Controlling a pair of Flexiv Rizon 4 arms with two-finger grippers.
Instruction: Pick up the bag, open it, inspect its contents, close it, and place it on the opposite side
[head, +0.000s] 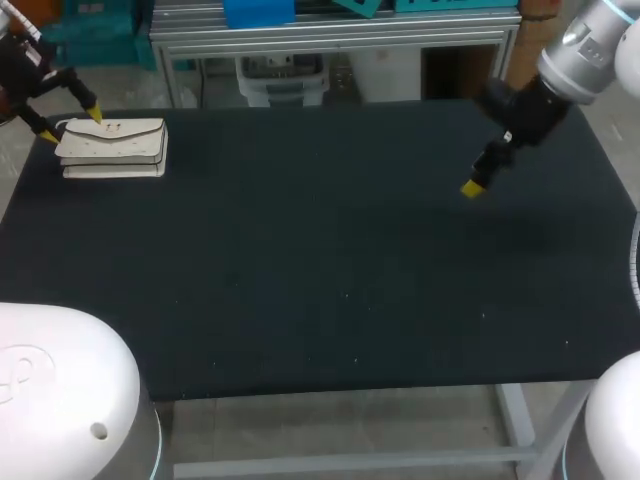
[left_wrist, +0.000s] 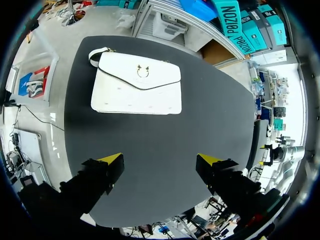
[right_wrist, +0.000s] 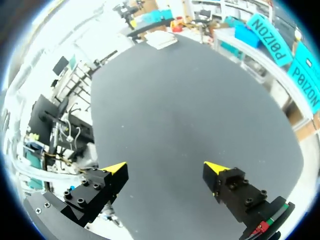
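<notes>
**Now at pick-up: bag not yet grasped**

Find the bag (head: 112, 148) lying flat at the far left corner of the tabletop (head: 320, 280), close to both edges. Note the left gripper (head: 70, 124) hanging over that same corner, spread wide and holding nothing. Check its wrist view: bag (left_wrist: 136, 84) ahead of the left gripper (left_wrist: 159, 162), not between the tips. Cannot tell from above whether a tip brushes the bag's end. Log the right gripper (head: 470, 188) well apart, over bare mat toward the far right edge. Confirm in its own view: right gripper (right_wrist: 165, 170) likewise spread and empty.

For a clean pick, probably:
- Carry the tips forward until they straddle the body, then come down square.
- Close on both sides of the body, not on the flap (left_wrist: 140, 70) alone, so as not to pull it open early.
- Lift level, leaving the flap side free for the other arm.

Looks:
- White, slim, rectangular, envelope style.
- Flap shut, edged in a dark line.
- Small gold-coloured clasp (left_wrist: 143, 73) at mid-flap.
- Short strap (left_wrist: 97, 54) looped at one end corner.
- Seems soft-sided, so likely to sag if held by one end.
</notes>
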